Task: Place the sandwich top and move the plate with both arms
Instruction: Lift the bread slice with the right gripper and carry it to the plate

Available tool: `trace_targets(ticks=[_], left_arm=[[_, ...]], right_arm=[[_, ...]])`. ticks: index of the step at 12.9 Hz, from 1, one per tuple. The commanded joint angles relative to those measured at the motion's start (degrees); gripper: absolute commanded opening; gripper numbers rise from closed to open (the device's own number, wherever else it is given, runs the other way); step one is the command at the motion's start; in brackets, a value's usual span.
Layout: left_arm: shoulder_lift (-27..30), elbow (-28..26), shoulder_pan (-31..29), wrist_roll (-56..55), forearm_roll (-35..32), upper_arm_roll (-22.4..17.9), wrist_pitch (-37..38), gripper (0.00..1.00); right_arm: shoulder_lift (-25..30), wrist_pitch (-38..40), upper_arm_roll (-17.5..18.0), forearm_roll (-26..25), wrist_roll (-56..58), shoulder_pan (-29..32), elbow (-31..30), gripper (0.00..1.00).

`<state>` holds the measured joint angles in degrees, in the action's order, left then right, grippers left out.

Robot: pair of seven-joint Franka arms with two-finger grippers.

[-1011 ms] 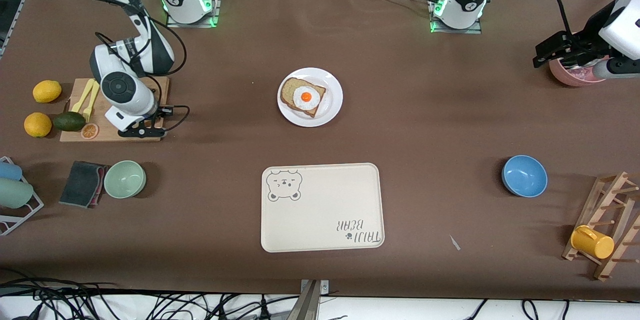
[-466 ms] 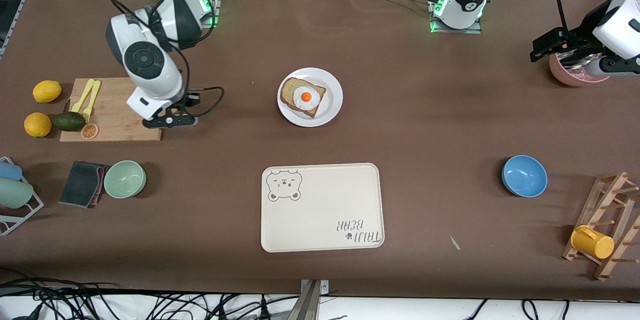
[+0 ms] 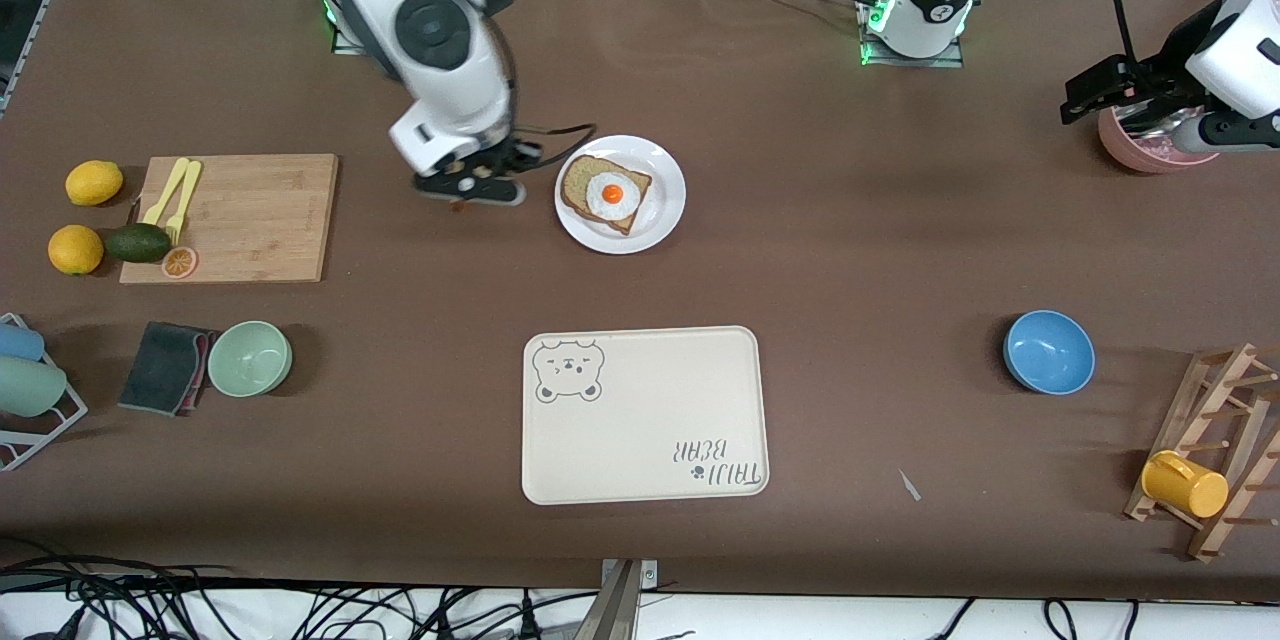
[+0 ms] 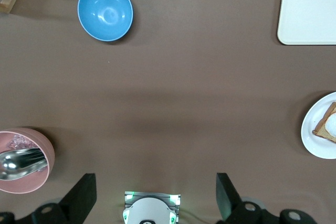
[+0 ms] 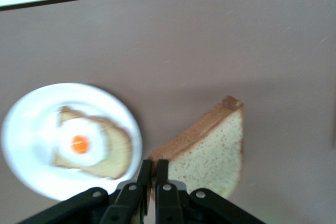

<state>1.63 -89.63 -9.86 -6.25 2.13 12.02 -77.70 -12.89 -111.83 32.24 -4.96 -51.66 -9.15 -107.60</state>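
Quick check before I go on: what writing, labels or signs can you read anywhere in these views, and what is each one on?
"TAIJI BEAR", upside down in the front view, beside a small paw mark: on the cream tray, in the corner diagonally across from its bear-face drawing.
Round dark marks on the two arm bases: too small to read.
No writing shows on the plate, the bowls or the cutting board.

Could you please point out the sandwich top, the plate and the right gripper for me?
sandwich top point(image 5: 212, 153): right wrist view, middle of the speckled crumb.
plate point(image 3: 664, 216): front view, bare white rim beside the egg slice.
right gripper point(image 5: 154, 174): right wrist view, between the shut fingertips.
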Motion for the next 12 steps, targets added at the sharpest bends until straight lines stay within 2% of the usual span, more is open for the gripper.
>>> trace_targets(ticks=[1, 3, 4, 5, 6, 7, 8, 12], left_arm=[[-0.4, 1.1, -0.6, 1.5, -0.1, 0.1, 0.9, 1.00], [-0.6, 1.1, -0.6, 1.4, -0.1, 0.1, 0.9, 1.00], [-0.6, 1.0, -0.6, 1.4, -0.1, 0.1, 0.9, 1.00], [-0.6, 1.0, -0.6, 1.4, -0.1, 0.1, 0.9, 1.00], [-0.7, 1.0, -0.6, 1.4, -0.1, 0.1, 0.9, 1.00], [-0.7, 1.0, -0.6, 1.4, -0.1, 0.1, 0.9, 1.00], [-0.7, 1.0, -0.6, 1.4, -0.1, 0.1, 0.9, 1.00], [-1.2, 1.0, -0.6, 1.4, -0.1, 0.1, 0.9, 1.00]], right_arm=[[-5.5, 1.2, -1.2, -0.2, -11.7, -6.4, 6.2, 0.00], [-11.9, 2.2, -3.1, -4.9, -19.1, -11.8, 12.9, 0.00], [-16.9, 4.5, -5.1, -8.2, -23.4, -16.4, 17.7, 0.00], [-22.9, 9.5, -8.6, -11.1, -26.6, -21.7, 25.6, 0.00], [-29.8, 16.1, -11.2, -11.9, -27.9, -26.2, 35.5, 0.00], [-34.4, 20.3, -11.5, -11.9, -27.9, -27.7, 43.1, 0.00], [-36.2, 21.2, -11.4, -11.9, -27.9, -28.0, 45.6, 0.00], [-37.0, 20.3, -10.8, -11.7, -27.9, -28.1, 45.6, 0.00]])
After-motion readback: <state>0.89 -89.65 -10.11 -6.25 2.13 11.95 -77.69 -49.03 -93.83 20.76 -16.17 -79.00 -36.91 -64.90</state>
